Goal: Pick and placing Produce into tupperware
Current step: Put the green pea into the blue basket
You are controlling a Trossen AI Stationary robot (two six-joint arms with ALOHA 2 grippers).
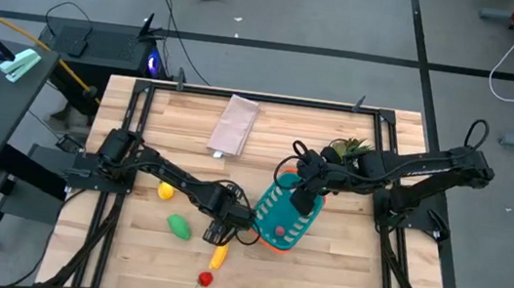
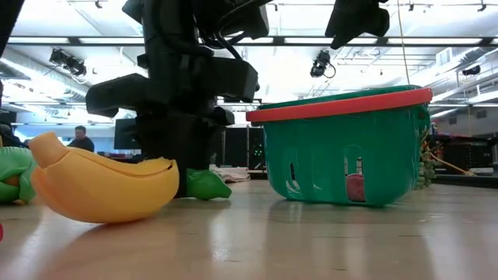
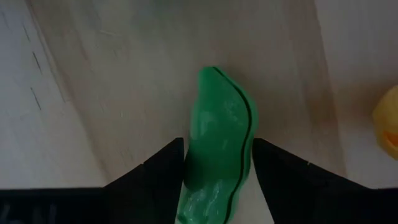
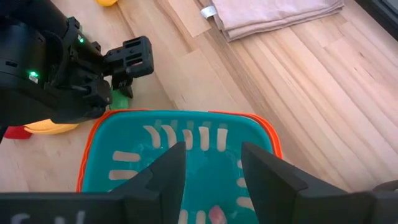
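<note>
Wooden table (image 1: 339,272); green pod (image 3: 217,143)

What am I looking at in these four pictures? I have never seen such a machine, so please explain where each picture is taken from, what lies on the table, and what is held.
It is a robot with two dark arms at a wooden table. Each arm ends in a two-finger end effector. One picture looks down from above, one looks level across the table, and two come from cameras on the wrists. On the table are a lemon, a banana, a tomato, a loose pod, a cloth, a plant and a teal basket with one red piece inside. The left end effector grips a second pod, which lies on the table, not lifted. The right end effector hangs open and empty over the basket.
</note>
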